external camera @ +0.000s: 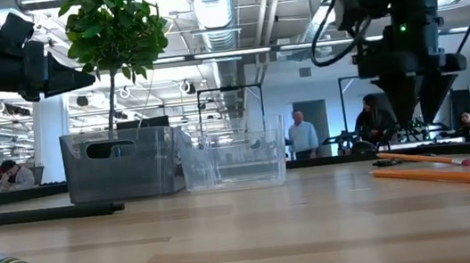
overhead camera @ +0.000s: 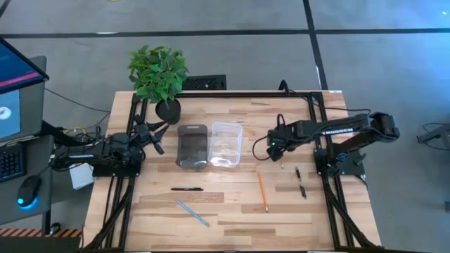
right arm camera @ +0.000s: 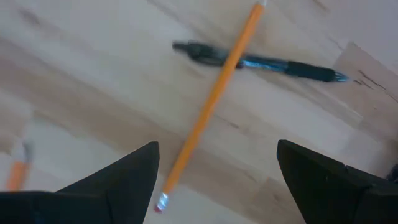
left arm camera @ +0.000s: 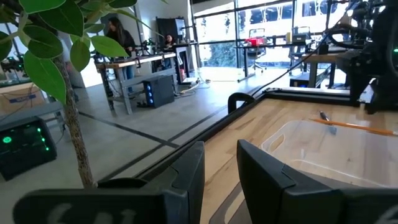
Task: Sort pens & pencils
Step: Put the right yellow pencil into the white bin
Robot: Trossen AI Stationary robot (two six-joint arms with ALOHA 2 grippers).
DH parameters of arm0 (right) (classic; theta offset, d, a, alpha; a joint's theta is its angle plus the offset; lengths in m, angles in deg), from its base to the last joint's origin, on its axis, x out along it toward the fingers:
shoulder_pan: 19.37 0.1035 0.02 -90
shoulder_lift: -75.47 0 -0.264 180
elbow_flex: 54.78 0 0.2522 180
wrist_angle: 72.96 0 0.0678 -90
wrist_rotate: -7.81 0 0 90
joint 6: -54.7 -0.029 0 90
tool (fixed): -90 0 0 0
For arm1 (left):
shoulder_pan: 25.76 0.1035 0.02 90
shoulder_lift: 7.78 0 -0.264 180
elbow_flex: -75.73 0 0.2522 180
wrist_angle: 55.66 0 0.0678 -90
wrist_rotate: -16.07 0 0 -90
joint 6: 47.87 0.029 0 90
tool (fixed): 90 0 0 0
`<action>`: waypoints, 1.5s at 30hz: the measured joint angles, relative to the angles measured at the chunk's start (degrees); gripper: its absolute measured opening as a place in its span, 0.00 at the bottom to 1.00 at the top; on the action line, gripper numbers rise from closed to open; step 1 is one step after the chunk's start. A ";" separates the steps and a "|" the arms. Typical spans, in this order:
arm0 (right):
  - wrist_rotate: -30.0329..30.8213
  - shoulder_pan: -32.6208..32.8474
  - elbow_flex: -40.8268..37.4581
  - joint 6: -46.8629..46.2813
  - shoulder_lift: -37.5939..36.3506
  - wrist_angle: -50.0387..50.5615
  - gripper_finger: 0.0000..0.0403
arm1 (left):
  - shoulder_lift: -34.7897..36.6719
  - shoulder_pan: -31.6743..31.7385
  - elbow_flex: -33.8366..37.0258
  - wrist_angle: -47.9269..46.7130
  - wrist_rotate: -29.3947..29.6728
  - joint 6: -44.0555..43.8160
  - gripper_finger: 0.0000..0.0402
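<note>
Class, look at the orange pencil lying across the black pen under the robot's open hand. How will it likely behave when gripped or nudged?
The orange pencil looks straight and thin, so probably stiff and light. Resting across the black pen, it may pivot or roll if nudged.

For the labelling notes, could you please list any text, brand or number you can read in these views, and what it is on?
No text reads clearly in any view.
Right arm: pale lettering along its link, too small to read.
Monitor: graphics only, no legible words.
Pens and pencils: no readable print.
</note>
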 joint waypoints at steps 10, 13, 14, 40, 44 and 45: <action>0.38 2.22 -1.45 -5.11 1.19 -4.45 0.86 | -0.01 0.01 0.00 -0.02 0.00 0.35 0.21; 0.36 3.52 -1.46 -5.28 3.11 -5.19 0.86 | 0.00 0.00 0.00 -0.02 0.02 0.37 0.21; 0.45 3.83 -1.46 -5.44 3.82 -5.48 0.86 | 0.00 0.02 0.00 -0.02 0.00 0.39 0.21; -0.20 -2.34 -7.18 -1.66 7.26 -16.23 0.86 | 0.00 0.00 0.00 -0.02 0.00 0.42 0.21; -2.21 -2.20 -8.56 -2.89 7.15 -18.57 0.86 | -0.01 0.02 0.00 -0.02 0.01 0.42 0.21; -2.23 -2.20 -8.74 -3.35 7.09 -18.65 0.86 | -0.01 0.00 0.00 -0.03 0.01 0.42 0.21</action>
